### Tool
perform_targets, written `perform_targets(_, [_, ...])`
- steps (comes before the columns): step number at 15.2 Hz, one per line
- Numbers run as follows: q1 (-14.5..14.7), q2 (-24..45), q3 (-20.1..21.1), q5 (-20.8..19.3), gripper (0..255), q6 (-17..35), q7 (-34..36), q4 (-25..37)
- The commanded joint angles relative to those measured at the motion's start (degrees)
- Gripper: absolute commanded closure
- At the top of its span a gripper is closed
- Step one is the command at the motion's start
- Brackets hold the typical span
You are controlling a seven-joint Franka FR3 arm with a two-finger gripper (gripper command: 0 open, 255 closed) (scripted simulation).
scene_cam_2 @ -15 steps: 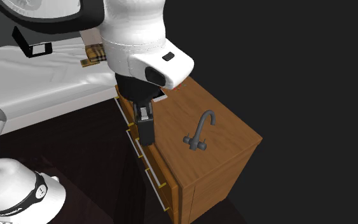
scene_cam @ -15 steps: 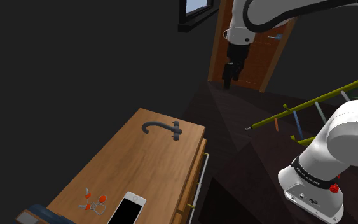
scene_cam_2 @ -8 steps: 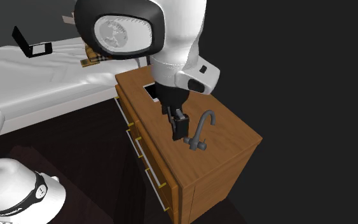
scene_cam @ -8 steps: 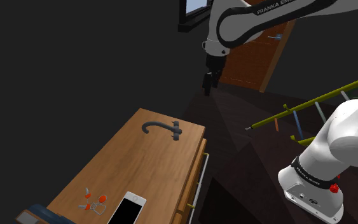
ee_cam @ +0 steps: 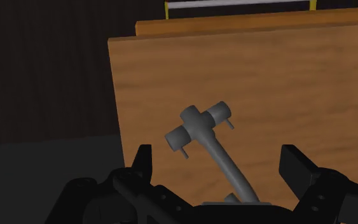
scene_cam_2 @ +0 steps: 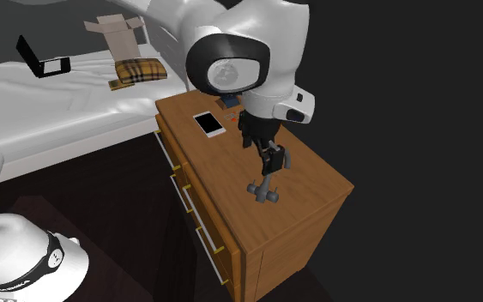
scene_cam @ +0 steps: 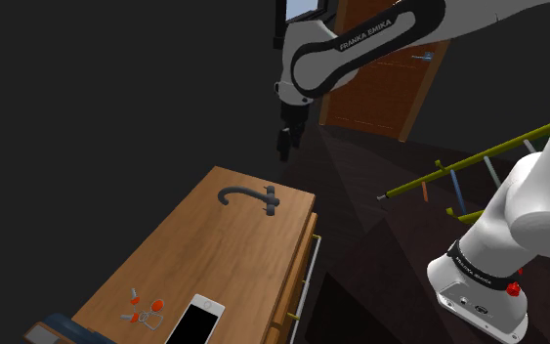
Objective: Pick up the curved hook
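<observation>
Starting at the shoulder view's left, a cluster of small orange and grey pieces (scene_cam: 142, 307) lies near the close end of the wooden worktop (scene_cam: 214, 256). A white-edged phone (scene_cam: 196, 319) sits just beside it to the right. Further along, near the far end of the same worktop, the curved hook (scene_cam: 251, 196) lies flat. It is dark grey, with its bent end toward that view's left and its short crossbar toward the right. Above and beyond it hangs the black hand (scene_cam: 283, 153), pointing down from the white arm and apart from the hook. Right of that stands a brown door (scene_cam: 385, 93), then a slanting yellow-green rack (scene_cam: 478, 158) over the dark floor. The arm's white base (scene_cam: 492, 279) is at the lower right.

In the second exterior view a white bed (scene_cam_2: 51, 111) takes the left, carrying an open laptop (scene_cam_2: 42, 62), a cardboard box (scene_cam_2: 119, 33) and a plaid cushion (scene_cam_2: 141, 70). To its right on the worktop, the phone lies toward the bed end, and the hand hovers over the hook near the other end.

In the wrist view the two fingers (ee_cam: 142, 164) stand wide apart, gripping nothing. The hook lies on the wood below, in line between them, with its crossbar farthest from the hand.
</observation>
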Motion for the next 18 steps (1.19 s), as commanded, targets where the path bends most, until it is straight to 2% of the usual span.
perform_targets(1, [0.51,4.33,0.51,-0.03,0,1.0,-0.8,3.74])
perform_targets(8, [3.09,17.69,2.65,-0.83,0,4.0,-2.19,15.5])
perform_targets(15, [6.4,31.11,4.21,-2.57,0,4.1,-3.28,30.17])
perform_targets(18, [6.49,32.39,4.11,-2.65,0,5.76,-3.43,29.78])
